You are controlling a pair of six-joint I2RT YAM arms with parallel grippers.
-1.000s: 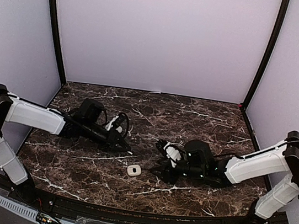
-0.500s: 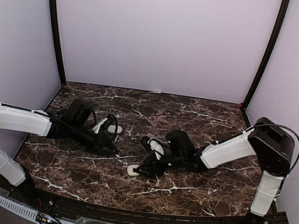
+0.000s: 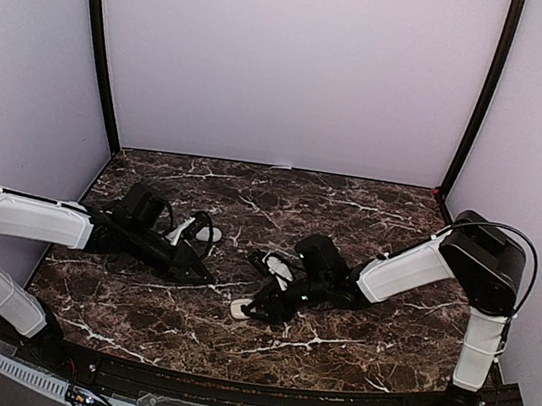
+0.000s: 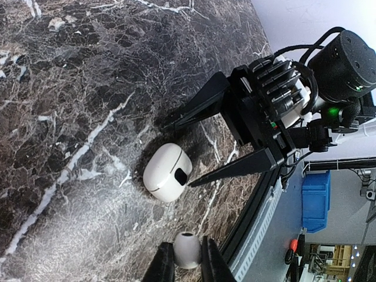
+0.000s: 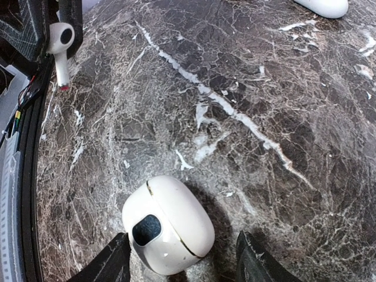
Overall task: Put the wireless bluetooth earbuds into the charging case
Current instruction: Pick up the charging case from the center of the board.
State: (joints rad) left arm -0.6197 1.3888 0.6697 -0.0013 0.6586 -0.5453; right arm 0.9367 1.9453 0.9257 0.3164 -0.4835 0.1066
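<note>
Once apart, right gripper (image 5: pixel 181 261) astride case (image 5: pixel 170 226).

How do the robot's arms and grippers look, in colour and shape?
The left arm and right arm have white link shells and black joints. The left gripper and right gripper are black with thin tapering fingers. Black cables loop at the right wrist, where a green light glows.

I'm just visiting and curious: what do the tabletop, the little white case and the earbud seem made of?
Tabletop: dark brown with white veins, like marble, though it could be a printed laminate; dull sheen. Case: smooth glossy white plastic, judging by its soft highlights and thin seam. Earbud: apparently the same white plastic, with a dark spot.
</note>
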